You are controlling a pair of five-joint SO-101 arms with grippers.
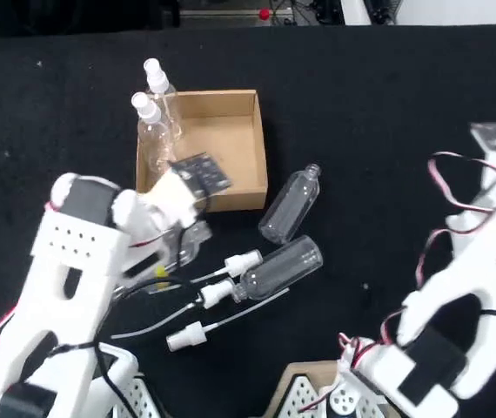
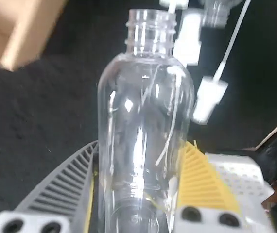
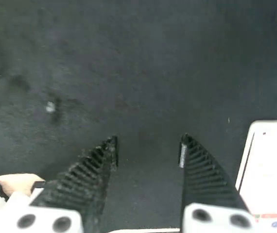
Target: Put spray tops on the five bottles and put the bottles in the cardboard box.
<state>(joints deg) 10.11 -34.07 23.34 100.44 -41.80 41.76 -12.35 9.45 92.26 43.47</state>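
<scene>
The open cardboard box [image 1: 231, 131] sits at the back of the black table. Two capped bottles [image 1: 154, 131] stand at its left wall. My left gripper [image 1: 178, 248] is just in front of the box, shut on a clear uncapped bottle [image 2: 146, 121] whose open neck [image 2: 150, 22] points away from the wrist. Two more uncapped bottles [image 1: 290, 205] [image 1: 278, 268] lie right of it. Three spray tops [image 1: 241, 261] [image 1: 213, 294] [image 1: 187, 335] with thin tubes lie in front; two appear past the held bottle [image 2: 209, 99]. My right gripper [image 3: 148, 145] hangs open over bare cloth.
The right arm [image 1: 457, 305] stands folded at the lower right with red and white wires. A wooden mount [image 1: 304, 383] sits at the front edge between the arm bases. A white card [image 3: 269, 165] lies beside the right gripper. A box corner [image 2: 26, 29] shows near the held bottle.
</scene>
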